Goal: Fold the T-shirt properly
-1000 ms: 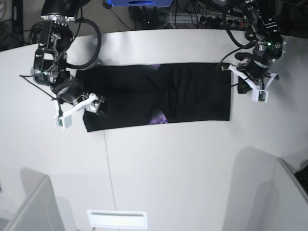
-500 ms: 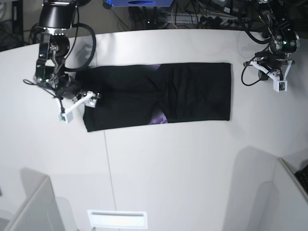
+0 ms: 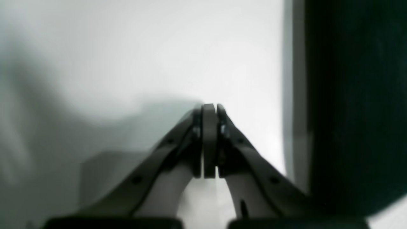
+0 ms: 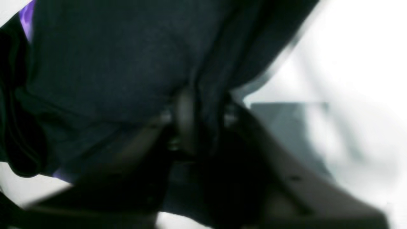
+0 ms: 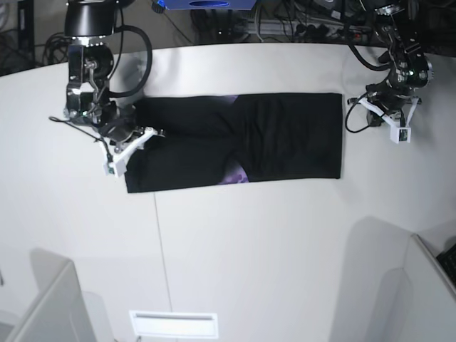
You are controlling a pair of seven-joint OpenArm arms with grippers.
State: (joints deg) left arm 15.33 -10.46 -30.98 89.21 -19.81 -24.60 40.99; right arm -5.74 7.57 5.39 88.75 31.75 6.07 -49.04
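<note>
The right gripper (image 4: 197,117) is closing on a fold of the large black short-sleeved cloth T-shirt (image 5: 235,142) with its jaws not yet shut, at the garment's end on the base view's left. The T-shirt is lying as a long folded band across the white table (image 5: 249,249), a sliver of purple print (image 5: 236,174) peeking out at its near edge. The left gripper (image 3: 209,109) is hovering over bare tabletop just beside the shirt's opposite end, its jaws pressed together and holding nothing.

black T-shirt (image 5: 285,135) w/ purple print, white table (image 5: 249,249)
</note>
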